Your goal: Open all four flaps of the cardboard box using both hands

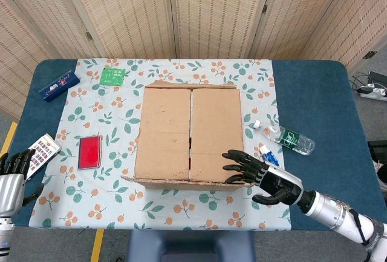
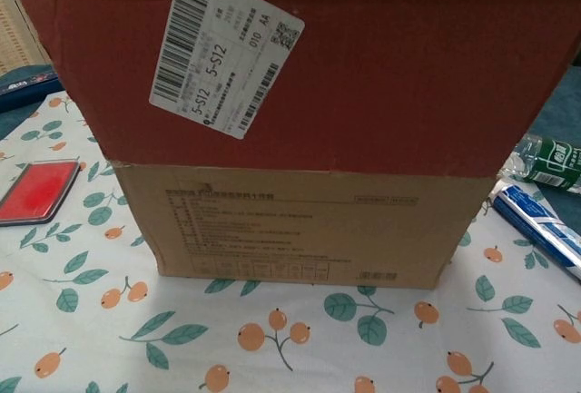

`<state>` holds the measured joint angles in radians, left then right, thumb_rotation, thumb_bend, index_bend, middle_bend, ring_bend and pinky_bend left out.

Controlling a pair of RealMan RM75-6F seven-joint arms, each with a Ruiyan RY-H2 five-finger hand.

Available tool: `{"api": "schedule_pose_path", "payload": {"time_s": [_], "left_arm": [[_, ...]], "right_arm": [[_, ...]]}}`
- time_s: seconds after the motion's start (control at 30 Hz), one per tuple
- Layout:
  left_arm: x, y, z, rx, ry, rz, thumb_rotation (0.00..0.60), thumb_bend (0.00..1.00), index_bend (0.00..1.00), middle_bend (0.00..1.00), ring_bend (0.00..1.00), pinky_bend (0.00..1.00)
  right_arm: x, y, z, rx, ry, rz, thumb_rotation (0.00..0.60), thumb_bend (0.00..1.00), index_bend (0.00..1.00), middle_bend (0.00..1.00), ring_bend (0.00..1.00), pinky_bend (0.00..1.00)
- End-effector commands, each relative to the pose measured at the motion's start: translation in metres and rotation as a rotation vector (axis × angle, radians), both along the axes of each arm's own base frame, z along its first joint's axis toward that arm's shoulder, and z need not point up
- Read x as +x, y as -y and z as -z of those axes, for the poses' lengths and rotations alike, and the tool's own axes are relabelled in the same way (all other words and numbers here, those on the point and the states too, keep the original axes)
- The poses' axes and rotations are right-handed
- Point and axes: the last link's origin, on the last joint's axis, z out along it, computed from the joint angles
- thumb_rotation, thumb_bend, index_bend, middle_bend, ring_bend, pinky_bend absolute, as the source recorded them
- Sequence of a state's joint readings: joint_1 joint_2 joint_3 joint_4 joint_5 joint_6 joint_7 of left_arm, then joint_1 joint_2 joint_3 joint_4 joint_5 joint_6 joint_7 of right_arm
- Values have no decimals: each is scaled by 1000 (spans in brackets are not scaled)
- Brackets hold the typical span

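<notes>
The right hand [image 1: 263, 177], fingers spread, is moving at the cardboard box's near right corner. The left hand [image 1: 13, 168], loosely spread, hangs beside the surface [image 1: 314, 86]. A water bottle [image 1: 284, 138] lies just right.

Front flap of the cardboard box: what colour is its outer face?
Dark red, with a white barcode label stuck on the front flap; best seen in the chest view.

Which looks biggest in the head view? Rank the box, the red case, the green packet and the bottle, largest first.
1. Box, by far.
2. Bottle and red case: too close in apparent size to rank.
3. Green packet, smallest, though it lies farther from the camera.
</notes>
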<state>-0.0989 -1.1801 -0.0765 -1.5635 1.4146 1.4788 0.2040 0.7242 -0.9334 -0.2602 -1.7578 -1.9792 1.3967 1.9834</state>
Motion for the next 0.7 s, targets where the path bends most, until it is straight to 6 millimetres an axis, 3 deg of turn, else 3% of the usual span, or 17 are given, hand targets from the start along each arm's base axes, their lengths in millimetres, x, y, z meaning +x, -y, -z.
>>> {"api": "schedule_pose_path", "payload": {"time_s": [0.03,0.47,0.7], "left_arm": [[0,0,0,0,0,2,600,334,91,144,124,0],[3,3,-1,4,4,17,600,334,91,144,125,0],[4,4,0,-3,4,21,600,335,91,144,125,0]], "right_arm": [[-3,-10,0,5,-19,-4,555,291,0,0,82,188],[-21,-43,8,12,-126,-9,553,290,0,0,65,173],[-19,-32,-2,-143,-198,-59,552,291,0,0,57,113]]}}
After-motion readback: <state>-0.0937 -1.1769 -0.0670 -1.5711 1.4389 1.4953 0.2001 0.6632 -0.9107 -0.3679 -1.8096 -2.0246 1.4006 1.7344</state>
